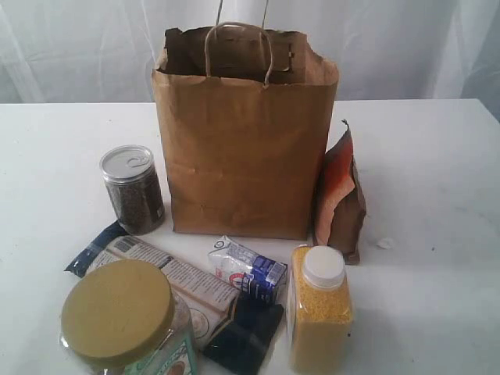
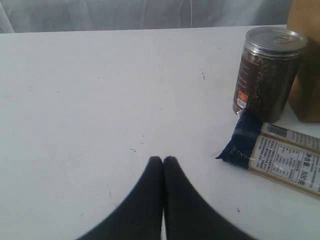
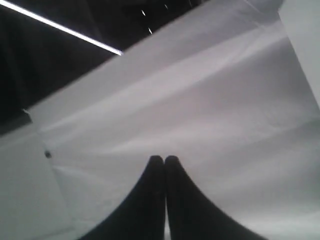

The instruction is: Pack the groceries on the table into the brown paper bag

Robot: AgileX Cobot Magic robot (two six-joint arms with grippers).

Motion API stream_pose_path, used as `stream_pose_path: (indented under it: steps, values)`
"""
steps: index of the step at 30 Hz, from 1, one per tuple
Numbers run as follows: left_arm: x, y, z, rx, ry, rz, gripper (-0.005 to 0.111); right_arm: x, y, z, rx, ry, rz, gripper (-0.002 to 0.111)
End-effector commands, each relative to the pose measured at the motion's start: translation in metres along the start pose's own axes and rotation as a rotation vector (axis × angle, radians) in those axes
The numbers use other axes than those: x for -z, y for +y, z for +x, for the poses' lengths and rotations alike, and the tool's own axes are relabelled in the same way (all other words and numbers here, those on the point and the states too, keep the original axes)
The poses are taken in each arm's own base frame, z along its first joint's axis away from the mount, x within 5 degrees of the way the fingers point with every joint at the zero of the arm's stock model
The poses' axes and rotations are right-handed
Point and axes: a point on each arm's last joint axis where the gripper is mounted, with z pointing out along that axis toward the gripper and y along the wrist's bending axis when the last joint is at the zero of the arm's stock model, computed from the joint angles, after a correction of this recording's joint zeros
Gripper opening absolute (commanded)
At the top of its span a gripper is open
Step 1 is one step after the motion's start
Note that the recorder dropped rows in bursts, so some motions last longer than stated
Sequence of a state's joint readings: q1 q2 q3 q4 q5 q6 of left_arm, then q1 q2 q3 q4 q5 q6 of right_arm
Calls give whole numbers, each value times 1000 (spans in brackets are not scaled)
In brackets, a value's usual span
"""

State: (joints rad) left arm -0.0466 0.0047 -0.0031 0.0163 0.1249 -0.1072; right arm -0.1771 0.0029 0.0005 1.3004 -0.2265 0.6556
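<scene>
My left claw [image 2: 163,159] is pressed together, empty, over bare counter [image 2: 75,100]. The clear can of dark grains [image 2: 267,75] and the long dark-blue packet [image 2: 280,157] are close by. My right claw [image 3: 165,159] is together too, holding nothing. The brown paper bag [image 1: 242,156] stands upright, with the orange-brown pouch [image 1: 341,195] just beside it. In front sit the small white-blue carton [image 1: 248,269], the white-capped yellow-grain bottle [image 1: 320,312] and the big olive-lidded jar [image 1: 125,320].

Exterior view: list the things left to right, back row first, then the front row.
Back: clear can → brown paper bag → orange-brown pouch. Front: olive-lidded jar → small white-blue carton → yellow-grain bottle.
</scene>
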Motion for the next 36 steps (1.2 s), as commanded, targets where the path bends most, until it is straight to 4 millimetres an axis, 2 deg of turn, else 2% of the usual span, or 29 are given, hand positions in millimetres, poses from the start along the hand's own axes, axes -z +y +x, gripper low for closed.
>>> stream_pose_path:
  steps: [1,3,4,5,6,8,10,11,12,14,15,17,19,20,22,24,25,27,30,33,36]
  values:
    - [0,-1,1,4,-2,8,0,3,13,-17,-73,-183,-140,0]
    - [0,-1,1,4,-2,8,0,6,38,-10,-364,-136,-273,0]
    - [0,-1,1,4,-2,8,0,8,51,-7,-377,-118,-341,0]
    - [0,-1,1,4,-2,8,0,12,64,-7,-344,-131,-431,0]
    - [0,-1,1,4,-2,8,0,14,82,-5,-235,-174,-524,0]
    - [0,-1,1,4,-2,8,0,15,105,-2,-117,-253,-626,0]
    - [0,-1,1,4,-2,8,0,6,138,15,-46,-242,-687,0]
    - [0,-1,1,4,-2,8,0,-7,169,38,174,-211,-751,0]
    - [0,-1,1,4,-2,8,0,-11,186,55,369,-193,-812,0]
    - [0,-1,1,4,-2,8,0,-32,209,92,955,-203,-899,0]
    - [0,-1,1,4,-2,8,0,-48,211,107,1213,-193,-889,0]
    - [0,-1,1,4,-2,8,0,-88,204,131,1767,-111,-791,0]
    - [0,-1,1,4,-2,8,0,-127,184,135,2045,47,-560,0]
    - [0,-1,1,4,-2,8,0,-149,169,131,2123,136,-386,0]
    - [0,-1,1,4,-2,8,0,-184,134,116,2172,290,-47,0]
    - [0,-1,1,4,-2,8,0,-210,93,95,2183,446,299,0]
    - [0,-1,1,4,-2,8,0,-217,74,85,2175,520,468,0]
    - [0,-1,1,4,-2,8,0,-219,44,67,2121,659,790,0]
    - [0,-1,1,4,-2,8,0,-210,24,55,1990,800,1112,0]
    - [0,-1,1,4,-2,8,0,-194,23,56,1921,1001,1244,0]
    - [0,-1,1,4,-2,8,0,-179,29,74,1752,1176,1193,0]
